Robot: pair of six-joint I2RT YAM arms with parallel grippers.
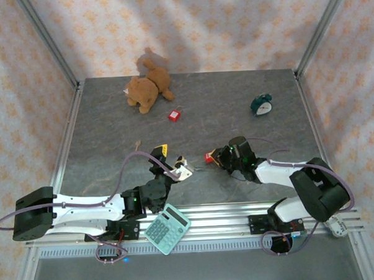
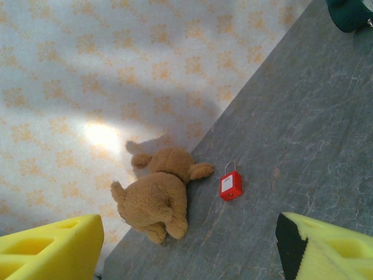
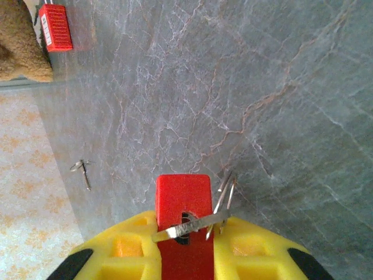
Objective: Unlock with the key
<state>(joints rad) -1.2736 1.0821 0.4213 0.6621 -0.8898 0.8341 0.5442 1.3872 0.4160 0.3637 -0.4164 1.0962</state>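
My right gripper (image 3: 185, 233) is shut on a red padlock (image 3: 182, 192), whose end sticks out past the yellow fingers (image 3: 125, 245). A silver key (image 3: 198, 224) sits in the padlock's keyhole, and spare keys on its ring (image 3: 225, 199) hang to the right. From above, that padlock (image 1: 209, 156) shows at the tip of the right gripper (image 1: 216, 157), low over the table's near middle. My left gripper (image 1: 178, 169) is close to its left. It stands open (image 2: 189, 245) and holds nothing, with its yellow fingers (image 2: 52, 248) wide apart.
A second red padlock (image 1: 173, 115) lies farther back beside a brown teddy bear (image 1: 149, 89). A loose key (image 1: 137, 144) lies at the left, a dark green alarm clock (image 1: 261, 104) at the back right, and a teal calculator (image 1: 167, 228) on the near rail.
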